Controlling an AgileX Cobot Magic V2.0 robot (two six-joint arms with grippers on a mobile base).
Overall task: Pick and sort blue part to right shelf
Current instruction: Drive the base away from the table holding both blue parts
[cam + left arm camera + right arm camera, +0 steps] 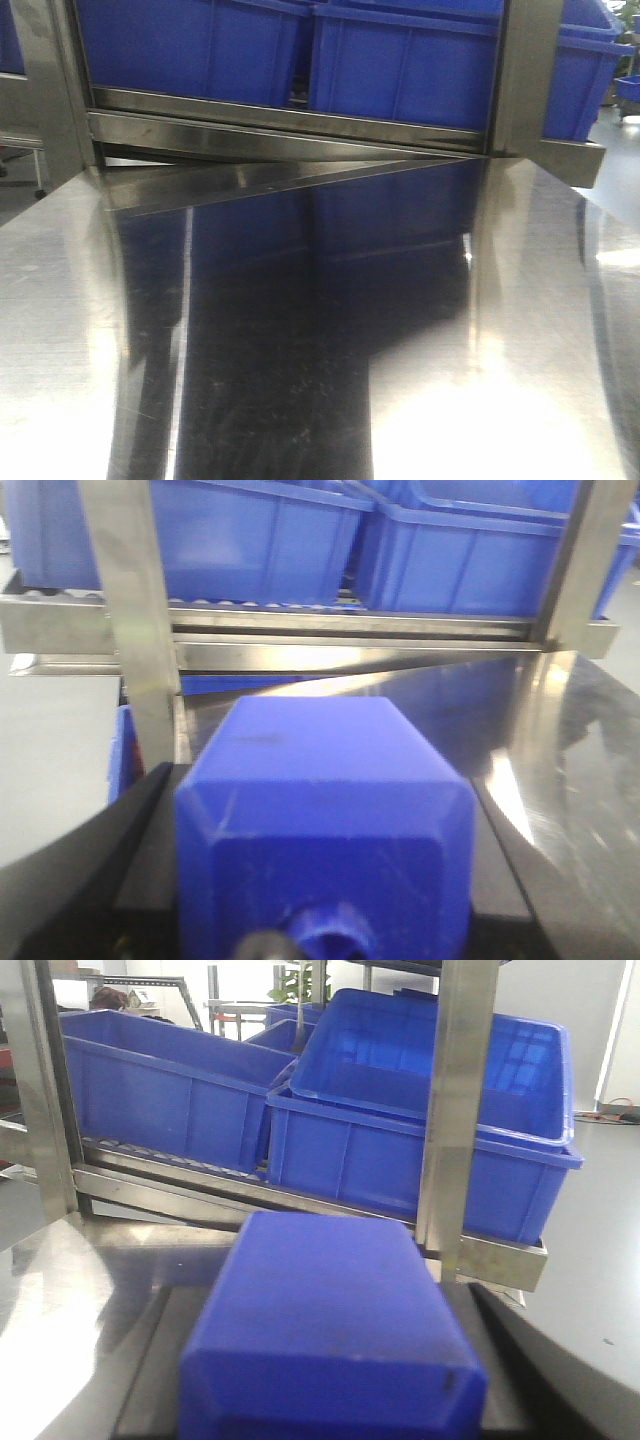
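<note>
The right shelf (290,130) shows its front rail — just behind the rail sit two blue bins (400,70), side by side. Below the rail lies the glossy worktop (60,330), mirroring what looks like their blue.

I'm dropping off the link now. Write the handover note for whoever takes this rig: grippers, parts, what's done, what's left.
The left gripper: a blue part sits tight between the jaws; it looks gripped.
The right gripper: a second blue part lies between the jaws; grip unclear.
The shelf stands straight ahead with its bins on it; both parts are short of it. Neither arm shows in the front view.
Done: left pick, apparently.
Left: confirm the right grip, carry the parts to the shelf, release.
</note>
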